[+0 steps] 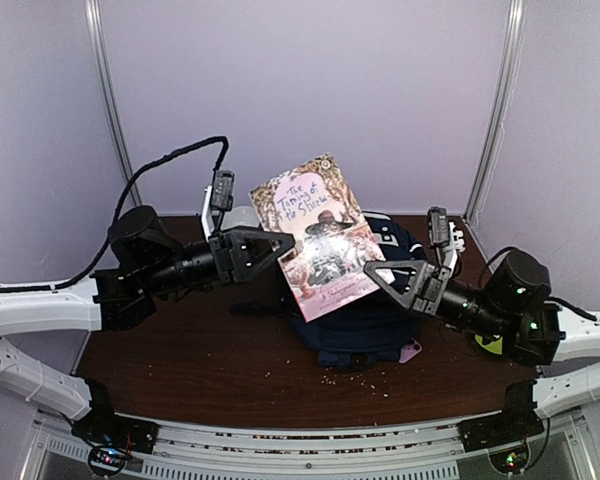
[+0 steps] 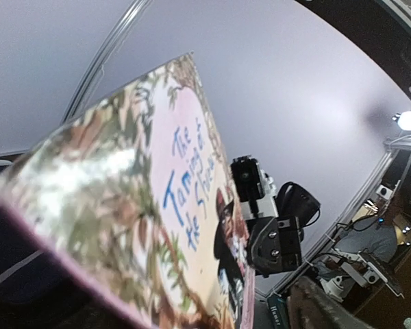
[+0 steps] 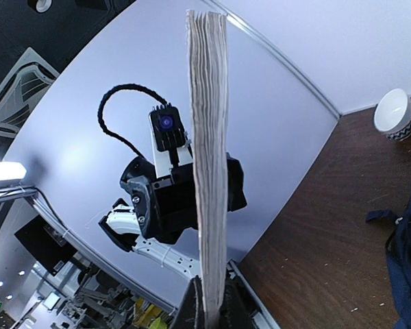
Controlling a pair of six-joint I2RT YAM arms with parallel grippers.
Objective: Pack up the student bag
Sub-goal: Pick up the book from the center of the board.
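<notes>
Held the book (image 3: pixel 209 157) by its right edge in the closed right claw (image 3: pixel 209 312), with page edges showing only in the right wrist view. Saw the left claw (image 1: pixel 263 250) at the book's left edge from above; it was open. Found the backpack (image 1: pixel 355 335) just below the book on the table (image 1: pixel 180 350), with bare wood to its left and a bowl (image 3: pixel 395 113) by the far wall.

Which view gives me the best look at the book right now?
Top external: the book shows nearly its whole front cover, tilted above the student bag. Left wrist shows the cover close and skewed, partly cropped. Right wrist shows only its page edge, pinched low by the right gripper.
</notes>
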